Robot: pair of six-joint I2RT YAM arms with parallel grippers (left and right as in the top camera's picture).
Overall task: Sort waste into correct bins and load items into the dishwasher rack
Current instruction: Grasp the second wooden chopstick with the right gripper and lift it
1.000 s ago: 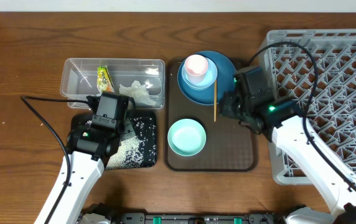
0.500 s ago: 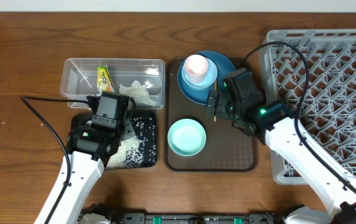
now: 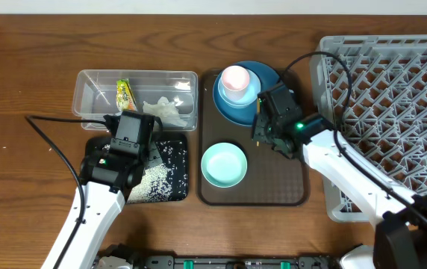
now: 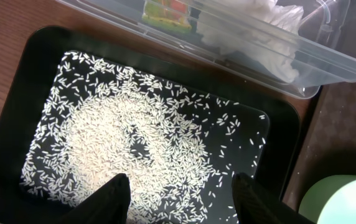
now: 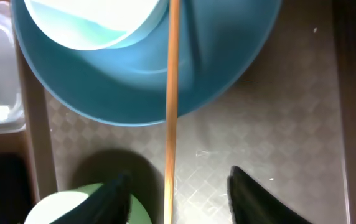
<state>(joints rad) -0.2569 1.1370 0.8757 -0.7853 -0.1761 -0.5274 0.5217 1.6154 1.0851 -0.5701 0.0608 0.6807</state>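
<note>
Overhead, the brown serving tray (image 3: pixel 273 187) sits mid-table with your two arms working either side of it. Your right claw (image 5: pixel 178 199) hangs low over the tray's far half with its jaws spread wide. A wooden chopstick (image 5: pixel 172 93) runs straight through the gap. Neither finger (image 5: pixel 252 196) touches the stick, and the claw has hold of nothing. The stick's far end lies across the rim of the dark blue plate (image 5: pixel 228 62), and its near end lies on the tray's patterned floor.

The plate fills the tray's far portion. It carries a light blue bowl (image 3: pixel 247 96) with a pink cup (image 3: pixel 234 78) standing in it. A mint-green bowl (image 3: pixel 223 165) rests on the tray's near left part, apart from the plate.

Just left of the tray, beside its near half, lies a black tray (image 4: pixel 28 68) with white rice (image 4: pixel 122 137) scattered over its floor. Your left claw (image 4: pixel 181 202) hovers over that rice, jaws wide apart and empty. You cannot tell from the wrist view whether its fingertips touch the grains.

Also left of the tray, beside its far half, stands a clear container (image 3: pixel 94 93). It holds a yellow-green wrapper (image 3: pixel 125 93) and a crumpled tissue (image 3: pixel 165 110). The grey rack (image 3: pixel 393 90) stands just right of the tray.
</note>
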